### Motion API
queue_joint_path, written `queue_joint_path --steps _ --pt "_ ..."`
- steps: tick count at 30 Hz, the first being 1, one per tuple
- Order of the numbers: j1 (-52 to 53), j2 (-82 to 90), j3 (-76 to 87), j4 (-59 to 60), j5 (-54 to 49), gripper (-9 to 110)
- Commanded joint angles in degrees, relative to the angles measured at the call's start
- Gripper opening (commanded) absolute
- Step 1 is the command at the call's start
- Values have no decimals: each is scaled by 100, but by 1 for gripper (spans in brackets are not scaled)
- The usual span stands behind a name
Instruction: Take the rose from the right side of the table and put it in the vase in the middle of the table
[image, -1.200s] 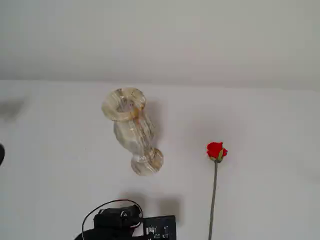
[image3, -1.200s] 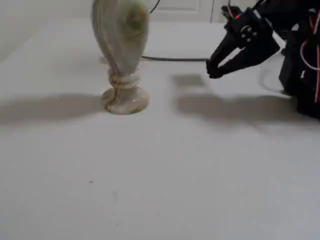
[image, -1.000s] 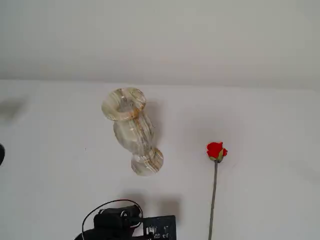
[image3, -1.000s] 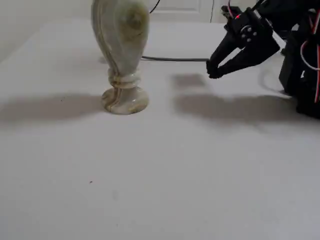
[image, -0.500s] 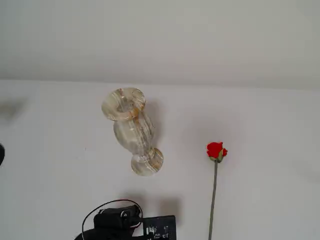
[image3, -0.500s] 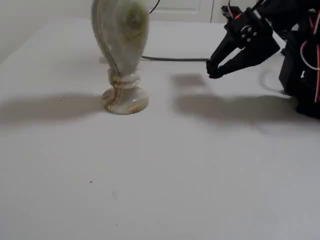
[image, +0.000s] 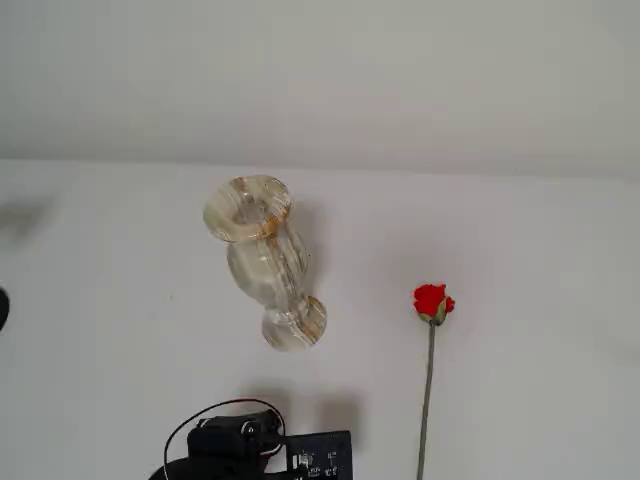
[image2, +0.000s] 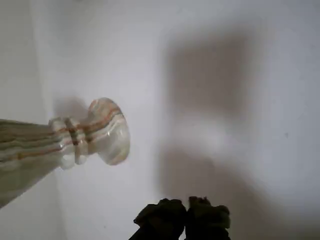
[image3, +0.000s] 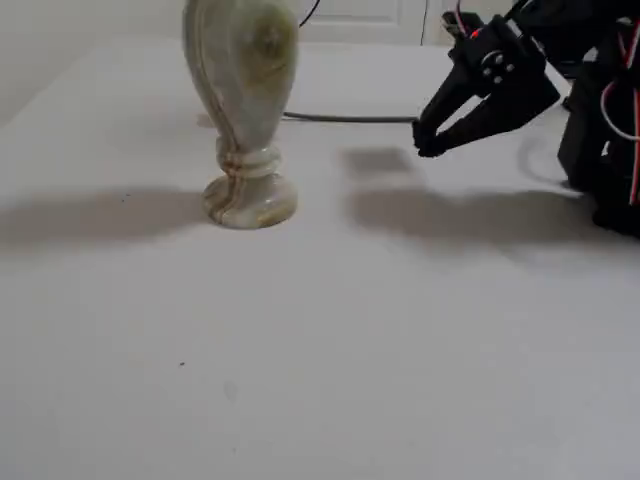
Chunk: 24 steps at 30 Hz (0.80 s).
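Note:
The cream marbled vase (image: 265, 260) stands upright near the middle of the white table (image: 520, 250). In a fixed view the rose (image: 432, 301) lies flat to the vase's right, red bloom toward the far side and thin stem (image: 426, 400) running to the near edge. From the side, my gripper (image3: 424, 142) hangs above the table to the right of the vase (image3: 242, 90), fingertips together, nothing held. The wrist view shows the vase's foot (image2: 107, 131) at left and my shut gripper (image2: 187, 209) at the bottom edge. The rose is out of sight in the wrist view.
My arm's black body (image: 250, 448) sits at the bottom edge below the vase. From the side, the rose's stem runs across the table behind the vase. The arm's base with red wires (image3: 605, 120) fills the right edge of the side view.

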Motion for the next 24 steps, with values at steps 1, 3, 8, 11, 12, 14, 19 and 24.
queue_joint_path --steps 1,3,8,11,12,14,19,24 --pt "18 62 -44 -123 -18 0" --pt "18 62 -44 -123 -18 0" --pt "18 62 -44 -123 -18 0" --pt "18 62 -44 -123 -18 0" --pt "-9 62 -44 -123 -35 0" --pt "-70 62 -44 -132 -88 0" --pt "-62 62 -44 -132 -88 0" --pt "-70 62 -44 -132 -88 0"
